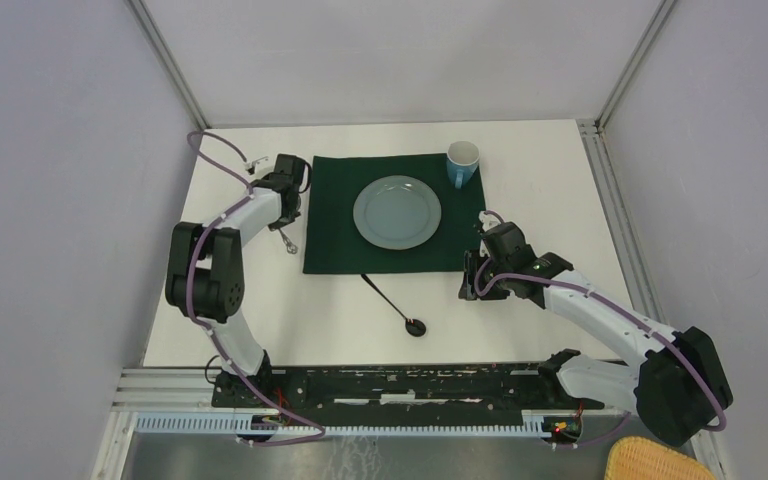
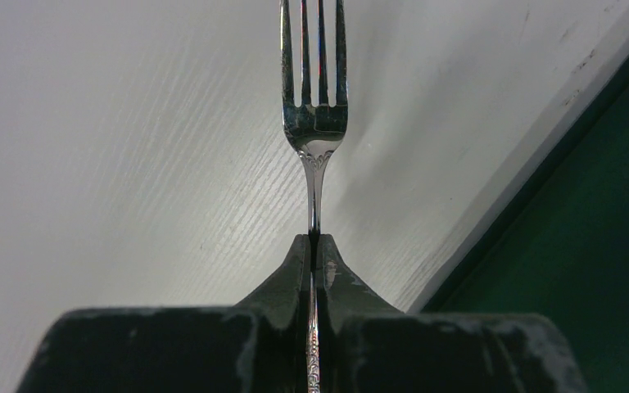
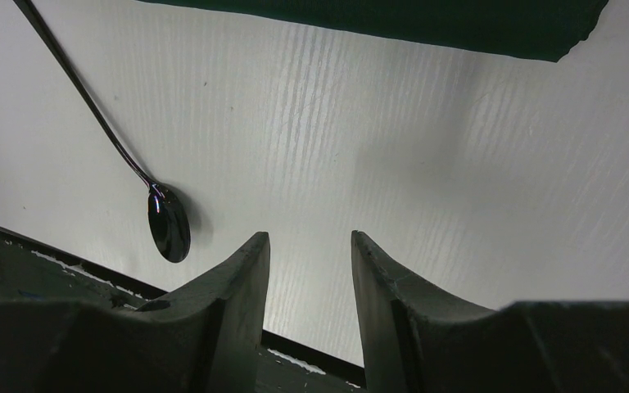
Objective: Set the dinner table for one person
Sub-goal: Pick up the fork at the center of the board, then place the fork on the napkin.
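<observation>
Left of the green cloth: your left gripper is clamped tight on the fork. The jaws pinch the thin neck of the handle, and the tines point straight away from the fingers.
Table under the claw: the bare white dinner table lies directly beneath the fork, just outside the cloth's left edge. You cannot tell whether the tines touch the surface.
Step in hand: as I judge it, laying the fork down to the left of the plate.
Doing it well: keep the fork parallel to the cloth's edge. Bring it down level so tines and handle land together, and let go only once it rests. A pinch this narrow may let the fork swing or roll, so descend slowly and open gently.
Placement choice: if you want it on the cloth, shift toward the plate first. A green strip is free between the plate and the cloth's edge.
Right gripper: roughly half open and holding nothing, low over bare table near the cloth's near right corner.
Spoon: flat on the table to that gripper's left, apart from it.
Mug: at the cloth's far right corner.
</observation>
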Controlling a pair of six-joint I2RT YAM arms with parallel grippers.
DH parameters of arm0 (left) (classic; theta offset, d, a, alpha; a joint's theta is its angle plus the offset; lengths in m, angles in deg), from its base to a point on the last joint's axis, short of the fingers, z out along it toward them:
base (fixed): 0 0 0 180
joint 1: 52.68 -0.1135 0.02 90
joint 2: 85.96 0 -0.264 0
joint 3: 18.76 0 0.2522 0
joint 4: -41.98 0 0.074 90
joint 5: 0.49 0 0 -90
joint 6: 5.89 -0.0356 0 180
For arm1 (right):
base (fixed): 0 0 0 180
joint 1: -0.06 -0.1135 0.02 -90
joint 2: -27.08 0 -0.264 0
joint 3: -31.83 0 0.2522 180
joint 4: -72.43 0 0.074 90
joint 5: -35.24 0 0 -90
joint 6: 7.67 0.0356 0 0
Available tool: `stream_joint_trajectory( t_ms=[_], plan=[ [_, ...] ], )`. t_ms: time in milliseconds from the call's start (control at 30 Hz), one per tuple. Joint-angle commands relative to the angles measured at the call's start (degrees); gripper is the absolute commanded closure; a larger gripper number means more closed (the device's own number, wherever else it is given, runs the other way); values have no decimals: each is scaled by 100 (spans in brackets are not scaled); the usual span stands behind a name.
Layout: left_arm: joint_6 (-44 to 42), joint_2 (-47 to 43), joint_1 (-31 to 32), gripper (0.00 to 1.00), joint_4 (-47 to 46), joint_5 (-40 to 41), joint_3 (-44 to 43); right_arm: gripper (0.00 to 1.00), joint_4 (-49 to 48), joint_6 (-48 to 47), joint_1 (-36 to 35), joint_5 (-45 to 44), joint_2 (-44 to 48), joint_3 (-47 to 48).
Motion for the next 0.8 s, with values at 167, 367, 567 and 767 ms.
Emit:
stream_joint_trajectory(
  t_ms=[167,367,567,767],
  plan=[
    [-1326,114,542,98,-512,-346,-561,53,-220,71,25,2,8,-20],
    [-1679,416,1035,98,-548,-390,-997,53,-182,91,24,-46,41,-13],
    [-1851,757,1250,98,-660,-632,-1230,53,-42,97,21,-123,147,-3],
    [-1870,1038,1310,98,-802,-842,-1300,53,63,115,32,-213,219,2]
  ],
)
